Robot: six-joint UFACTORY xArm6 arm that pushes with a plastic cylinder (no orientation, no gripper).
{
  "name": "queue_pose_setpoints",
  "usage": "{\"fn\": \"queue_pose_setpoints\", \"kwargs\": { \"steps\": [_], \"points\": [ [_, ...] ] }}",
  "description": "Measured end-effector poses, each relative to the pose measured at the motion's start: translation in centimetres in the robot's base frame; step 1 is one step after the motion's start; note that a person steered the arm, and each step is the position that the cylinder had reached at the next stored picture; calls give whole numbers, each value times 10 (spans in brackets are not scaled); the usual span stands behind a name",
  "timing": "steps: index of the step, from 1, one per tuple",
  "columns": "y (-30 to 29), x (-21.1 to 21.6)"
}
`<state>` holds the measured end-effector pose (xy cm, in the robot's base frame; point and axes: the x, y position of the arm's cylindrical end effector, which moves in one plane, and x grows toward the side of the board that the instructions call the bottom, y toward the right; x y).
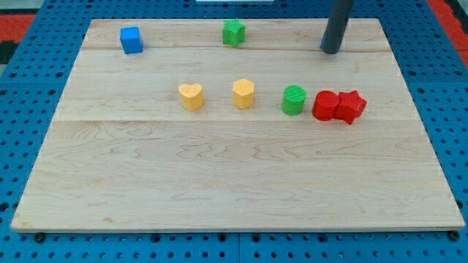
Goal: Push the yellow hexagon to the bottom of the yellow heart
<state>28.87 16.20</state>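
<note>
The yellow hexagon [243, 93] sits near the board's middle, a little above centre. The yellow heart [191, 96] lies to its left, apart from it by about one block's width. My tip [330, 51] rests near the view's top right, well above and to the right of the hexagon, touching no block.
A green cylinder [294, 100] stands right of the hexagon. A red cylinder [325, 106] and a red star [351, 107] touch each other further right. A blue cube [131, 39] is at top left, a green star [233, 32] at top centre. The wooden board [234, 183] lies on blue pegboard.
</note>
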Motion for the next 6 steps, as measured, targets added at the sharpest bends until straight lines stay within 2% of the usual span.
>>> {"fn": "queue_pose_setpoints", "kwargs": {
  "steps": [1, 6],
  "points": [
    [-18, 1],
    [-7, 1]
  ]
}}
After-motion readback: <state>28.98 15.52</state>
